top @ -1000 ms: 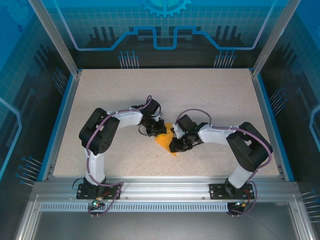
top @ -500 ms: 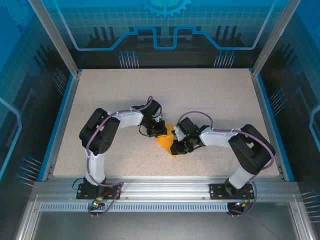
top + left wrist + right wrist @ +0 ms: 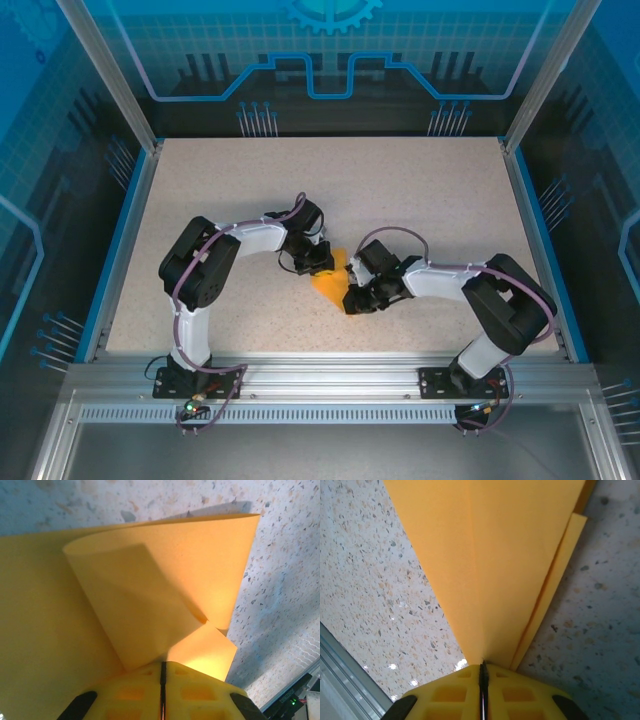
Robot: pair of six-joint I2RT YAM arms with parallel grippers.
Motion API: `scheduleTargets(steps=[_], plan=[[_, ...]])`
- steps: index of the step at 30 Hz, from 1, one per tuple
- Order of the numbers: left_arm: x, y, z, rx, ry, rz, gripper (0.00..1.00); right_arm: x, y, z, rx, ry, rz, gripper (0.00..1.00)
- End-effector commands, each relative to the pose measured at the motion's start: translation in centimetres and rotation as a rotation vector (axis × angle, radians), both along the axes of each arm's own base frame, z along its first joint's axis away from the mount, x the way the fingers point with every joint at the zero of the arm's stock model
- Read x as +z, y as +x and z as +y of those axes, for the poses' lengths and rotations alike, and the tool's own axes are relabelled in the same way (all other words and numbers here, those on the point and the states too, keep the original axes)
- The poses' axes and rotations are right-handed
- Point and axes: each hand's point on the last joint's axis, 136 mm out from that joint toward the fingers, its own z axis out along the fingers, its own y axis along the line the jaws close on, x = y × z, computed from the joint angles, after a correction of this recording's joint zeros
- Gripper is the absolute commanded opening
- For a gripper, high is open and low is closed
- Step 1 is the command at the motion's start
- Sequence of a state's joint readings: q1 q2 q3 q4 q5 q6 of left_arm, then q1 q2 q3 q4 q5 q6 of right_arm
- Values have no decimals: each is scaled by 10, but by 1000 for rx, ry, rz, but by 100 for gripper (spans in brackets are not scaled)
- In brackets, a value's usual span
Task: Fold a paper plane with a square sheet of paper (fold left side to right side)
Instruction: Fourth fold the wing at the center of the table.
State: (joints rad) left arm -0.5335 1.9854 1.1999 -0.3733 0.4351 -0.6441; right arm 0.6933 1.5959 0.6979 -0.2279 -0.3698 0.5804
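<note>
Paper (image 3: 329, 284): one orange sheet, partly folded, lying on the table (image 3: 420, 200) between the two sets of fingers and touching both.
Left gripper (image 3: 162, 666): yellow pads pressed together with only a hairline seam between them; a bent-over flap of the sheet runs into that seam and is pinched there.
Paper ahead of left fingers: a flap curls up and over from the tips in an open loop, with a rounded bend rather than a crease. A flat layer lies beneath it and spreads left of the tips. A small corner shows just right of the tips.
Right gripper (image 3: 483, 665): pads likewise pressed together, leaving a thin dark seam; the narrow end of the sheet runs under the tips and is pressed flat, not pinched.
Paper ahead of right fingers: widens from the tips like a fan. One straight crease runs away from the seam up the middle. A second layer's edge peeks out along the right side, slightly offset.
Table near fingers: speckled beige surface to either side of the right tips, and beyond and right of the left tips.
Overhead position: left tips at the sheet's far-left edge, right tips at its near-right end, with the sheet spanning the short gap between them.
Lift: cannot tell whether the pinched end is raised off the surface.
</note>
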Motion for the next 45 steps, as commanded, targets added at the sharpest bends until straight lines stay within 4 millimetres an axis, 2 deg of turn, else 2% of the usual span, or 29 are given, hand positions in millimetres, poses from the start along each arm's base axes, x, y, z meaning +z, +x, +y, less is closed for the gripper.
scheduleTargets(steps=[1,10,13,21,25,28,31,33,37,45], plan=[[-33,-12,30,14,159,49,10,-17,-49,-25,32,-114,168,10],[-33,-13,30,16,155,51,10,-11,-52,-30,36,-124,155,10],[-33,-13,29,17,152,50,10,-3,-47,-27,36,-106,126,10],[-29,-12,28,21,138,44,11,60,-15,-4,-3,158,-24,11],[-30,-13,28,23,139,45,11,68,12,4,-39,198,-75,11],[-30,-13,28,23,138,45,11,63,33,13,-71,213,-91,8],[-30,-13,28,22,137,46,11,57,42,24,-76,247,-74,8],[-29,-13,27,21,137,45,11,47,44,24,-80,222,-57,7],[-28,-12,26,20,129,42,11,20,40,8,-99,101,-28,6],[-15,-6,21,5,105,2,13,-19,21,-14,-96,-44,63,4]])
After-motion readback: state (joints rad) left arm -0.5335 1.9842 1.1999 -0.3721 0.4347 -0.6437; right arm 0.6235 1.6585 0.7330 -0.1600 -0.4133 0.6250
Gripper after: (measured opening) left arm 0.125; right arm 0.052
